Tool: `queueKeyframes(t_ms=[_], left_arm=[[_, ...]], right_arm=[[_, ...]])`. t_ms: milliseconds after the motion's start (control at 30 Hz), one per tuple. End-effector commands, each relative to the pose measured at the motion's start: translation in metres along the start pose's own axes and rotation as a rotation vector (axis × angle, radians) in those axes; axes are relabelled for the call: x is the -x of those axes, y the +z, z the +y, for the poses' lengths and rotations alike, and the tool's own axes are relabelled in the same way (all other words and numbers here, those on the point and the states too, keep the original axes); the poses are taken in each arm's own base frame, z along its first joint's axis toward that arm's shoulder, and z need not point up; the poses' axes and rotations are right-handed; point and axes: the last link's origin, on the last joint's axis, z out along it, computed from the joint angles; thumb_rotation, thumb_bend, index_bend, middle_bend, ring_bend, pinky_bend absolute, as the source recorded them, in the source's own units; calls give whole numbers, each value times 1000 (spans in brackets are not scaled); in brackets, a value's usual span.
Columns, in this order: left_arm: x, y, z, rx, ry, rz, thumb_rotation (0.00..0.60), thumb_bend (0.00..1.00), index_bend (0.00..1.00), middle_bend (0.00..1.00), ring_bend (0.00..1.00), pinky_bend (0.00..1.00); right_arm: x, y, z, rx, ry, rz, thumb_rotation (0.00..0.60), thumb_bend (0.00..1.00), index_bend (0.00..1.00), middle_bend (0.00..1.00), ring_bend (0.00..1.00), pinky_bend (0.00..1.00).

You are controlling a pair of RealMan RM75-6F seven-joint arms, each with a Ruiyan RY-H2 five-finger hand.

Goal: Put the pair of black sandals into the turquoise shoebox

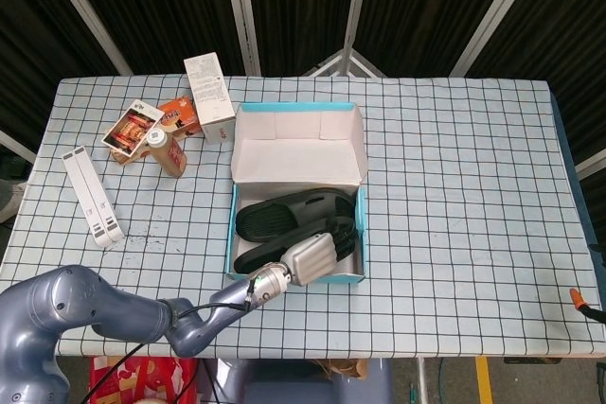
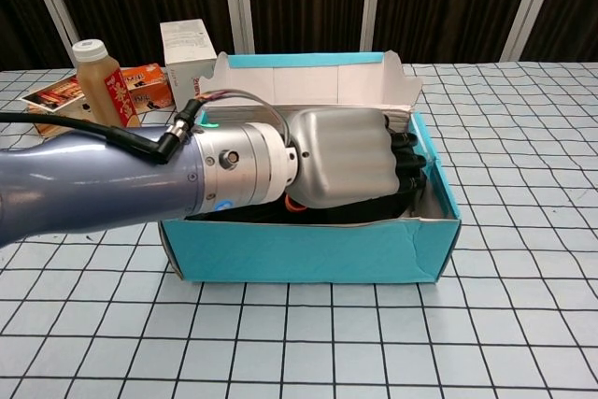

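The turquoise shoebox point(image 1: 233, 224) stands mid-table with its white-lined lid point(image 1: 299, 144) raised at the back. Both black sandals lie inside it: the far sandal point(image 1: 294, 209) is uncovered, and the near sandal point(image 1: 260, 254) is partly under my left hand point(image 1: 312, 254). In the chest view the left hand point(image 2: 348, 156) reaches in over the box's front wall point(image 2: 308, 251). Its dark fingers point(image 2: 407, 162) curl down over the near sandal point(image 2: 369, 212), and the silver back of the hand hides the grip itself. Only an orange-tipped finger of my right hand shows, at the head view's right edge.
Left of the box stand a white carton point(image 1: 210, 96), an orange packet point(image 1: 178, 115), a capped bottle point(image 1: 169, 151) and a picture card pack point(image 1: 131, 128). Two white strips point(image 1: 92, 196) lie near the left edge. An orange tip point(image 1: 579, 298) pokes in at the right edge.
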Motion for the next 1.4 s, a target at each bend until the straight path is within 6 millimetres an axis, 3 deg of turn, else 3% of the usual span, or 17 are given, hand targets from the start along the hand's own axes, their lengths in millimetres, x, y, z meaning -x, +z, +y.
queueKeyframes(t_ms=[33, 200, 267, 867, 1100, 1300, 1400], left_arm=[[0, -3, -2, 8, 5, -15, 591, 127, 0, 0, 0, 201], [-6, -9, -7, 0, -15, -34, 458, 127, 0, 0, 0, 169], [-9, -11, -9, -4, -18, -42, 442, 128, 0, 0, 0, 162], [-25, -16, -19, -29, 11, -12, 441, 128, 0, 0, 0, 156], [-39, -46, -36, -52, -56, -15, 442, 127, 0, 0, 0, 154], [-60, -94, -68, -151, -152, -32, 441, 180, 0, 41, 8, 154], [-64, -123, -85, -234, -296, -64, 513, 232, 0, 63, 16, 154]], right_arm=[[0, 0, 0, 0, 1, 1, 600, 318, 225, 200, 286, 193], [0, 0, 0, 1, 1, 1, 600, 318, 224, 200, 286, 194], [0, 0, 0, 1, -1, 2, 600, 318, 225, 200, 286, 193], [0, 0, 2, 14, 3, -7, 600, 318, 225, 200, 286, 193], [1, 1, 3, 22, 2, -14, 600, 318, 224, 200, 286, 193], [0, 0, 0, 12, -3, -8, 600, 318, 225, 200, 286, 193], [0, -1, -1, 4, -4, -3, 600, 318, 225, 200, 286, 194]])
